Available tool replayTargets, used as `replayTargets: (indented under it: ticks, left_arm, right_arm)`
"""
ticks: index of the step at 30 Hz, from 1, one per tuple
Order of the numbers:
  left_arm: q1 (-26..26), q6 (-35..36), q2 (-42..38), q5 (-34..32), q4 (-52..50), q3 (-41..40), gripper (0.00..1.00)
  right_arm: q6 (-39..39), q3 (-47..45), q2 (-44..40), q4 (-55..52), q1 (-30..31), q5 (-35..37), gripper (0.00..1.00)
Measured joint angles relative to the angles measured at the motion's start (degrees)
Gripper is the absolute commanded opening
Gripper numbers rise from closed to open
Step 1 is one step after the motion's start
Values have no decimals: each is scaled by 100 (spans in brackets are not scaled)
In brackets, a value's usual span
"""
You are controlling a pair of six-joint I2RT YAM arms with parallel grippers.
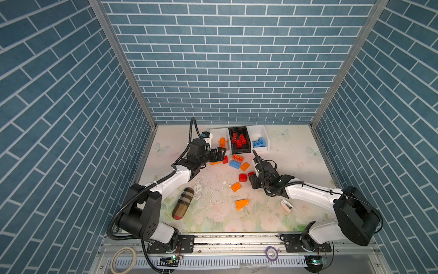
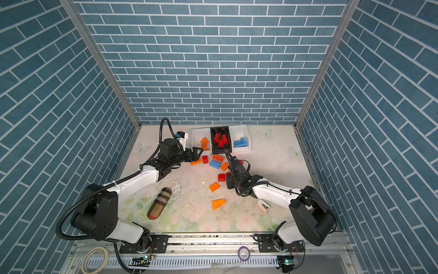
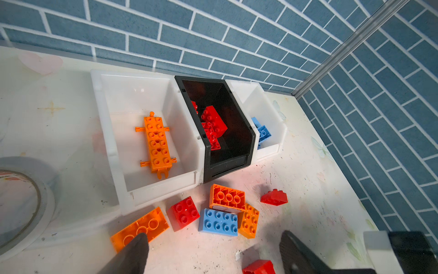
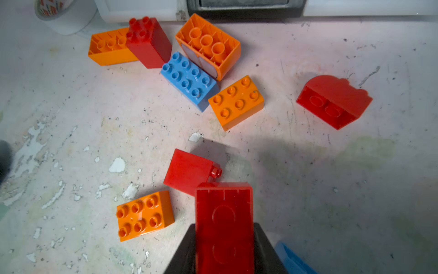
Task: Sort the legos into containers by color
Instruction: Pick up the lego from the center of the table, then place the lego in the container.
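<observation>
Left gripper (image 3: pixel 213 253): jaws spread wide, nothing between them. One finger (image 3: pixel 132 251) overlaps an upturned translucent-orange plastic brick (image 3: pixel 139 227); I cannot tell whether they touch.

Right gripper (image 4: pixel 224 237): clamped on a red rectangular plastic brick (image 4: pixel 224 208), hollow underside toward my wrist camera.

Containers, side by side at the far end of the worn floral tabletop (image 1: pixel 296 151):
- first white plastic bin (image 3: pixel 104 132), holding a long spiky orange plate (image 3: pixel 157 144)
- black plastic bin (image 3: pixel 227 166), holding red studded bricks (image 3: pixel 213 123)
- second white plastic bin (image 3: pixel 272 147), holding light-blue bricks (image 3: pixel 263 132)

Loose, just before the bins:
- light-blue eight-stud brick (image 4: pixel 189 80), touching an upturned orange brick (image 4: pixel 208 45)
- orange six-stud brick (image 4: pixel 237 102)
- red round-topped piece (image 4: pixel 334 102), lying apart

Nearer me: orange wedge (image 1: pixel 241 204) and brown plaid cylindrical pouch (image 1: pixel 183 202).
</observation>
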Motion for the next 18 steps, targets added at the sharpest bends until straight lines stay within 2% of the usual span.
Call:
replayTargets:
  ticks: [7, 12, 18]
  left_arm:
    - [-17, 254, -431, -50, -437, -201, 78]
    - [-111, 413, -643, -199, -855, -328, 78]
    - [-498, 575, -957, -758, -1355, -468, 77]
  right_arm:
    - [205, 144, -101, 378, -610, -793, 29]
    - [581, 162, -63, 957, -1117, -1495, 28]
    - [1139, 420, 382, 1727, -1582, -2229, 28]
